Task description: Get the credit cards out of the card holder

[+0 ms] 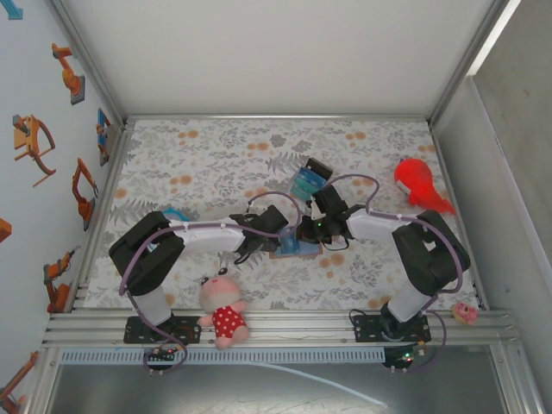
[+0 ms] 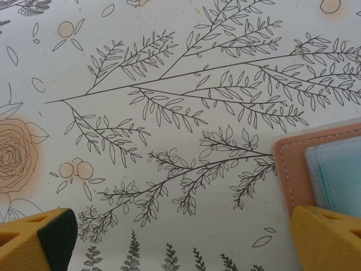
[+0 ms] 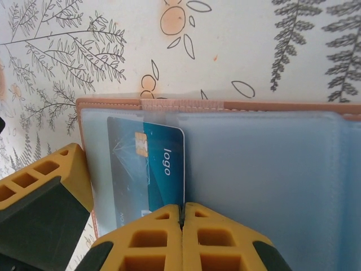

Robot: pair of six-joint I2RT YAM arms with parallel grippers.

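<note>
The card holder (image 3: 169, 105) is lying opened flat at the centre of the worktop (image 1: 216, 155), between the two wrists. Its cover is a pinkish-tan, leather-like material with stitched edges and rounded corners. Inside, frosted blue-grey plastic sleeves are forming flat rectangular pockets. The worktop is carrying a white cloth printed with line-drawn branches and orange flowers.

At the left, a plush doll (image 1: 222, 310) in a red spotted dress is lying on the near rail. The left gripper (image 2: 181, 243) is standing with its jaws wide, and its right-hand yellow finger is sitting at a corner of the holder. Whether it is touching cannot be told.

In the holder's left pocket, a glossy blue-teal card (image 3: 152, 169) with a gold chip and the word "logo" is showing through the sleeve. The right gripper (image 3: 181, 240) is resting at that card's edge with its jaws pressed fully together. Whether they are pinching the card cannot be told.

Just behind the holder, blue, teal and black cards are lying, and farther right a red soft toy (image 1: 420, 184) is lying well apart.
</note>
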